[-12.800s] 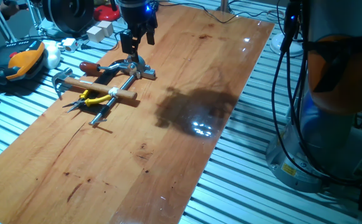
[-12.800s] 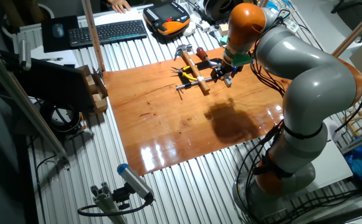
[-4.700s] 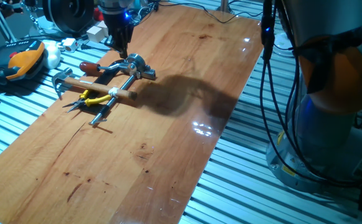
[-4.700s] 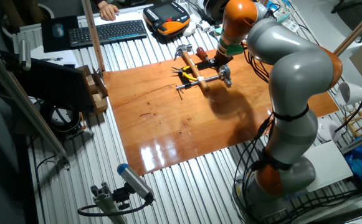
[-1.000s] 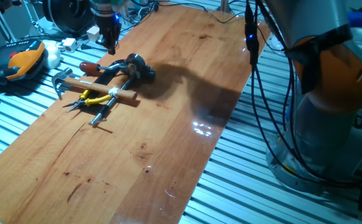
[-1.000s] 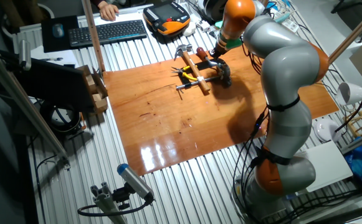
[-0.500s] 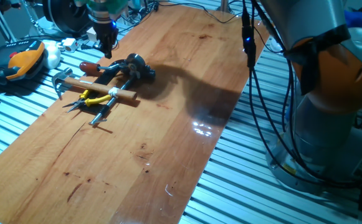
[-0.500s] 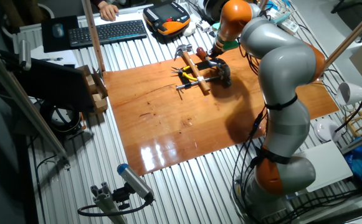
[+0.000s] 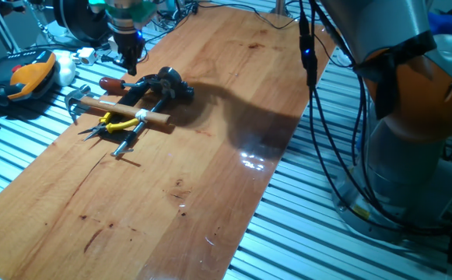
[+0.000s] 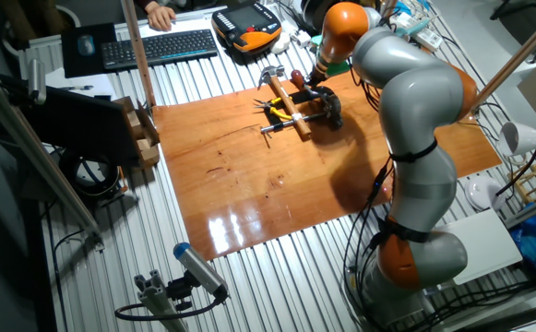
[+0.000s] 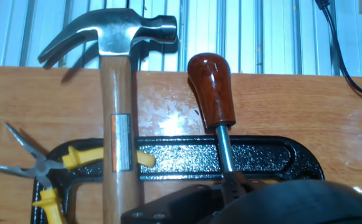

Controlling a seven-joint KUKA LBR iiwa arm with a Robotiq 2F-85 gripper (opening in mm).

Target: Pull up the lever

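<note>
Hangs above the lever (image 11: 213, 93), knob toward twelve o'clock, lined up for a pull; gripper (image 9: 127, 61) fingers shut.

**Hidden and cut off**

In the hand view the lever (image 11: 213, 99) loses its rod's lower end behind the pincer's dark body. The hammer (image 11: 116, 93) shaft and yellow pliers (image 11: 50, 174) run off the bottom edge. The jaws are shut.

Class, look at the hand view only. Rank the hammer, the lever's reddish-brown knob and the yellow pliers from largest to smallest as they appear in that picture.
1. Hammer, largest, running off the bottom edge.
2. Yellow pliers, cut off by the frame, so their rank is unsure.
3. Lever's knob, smallest.
</note>
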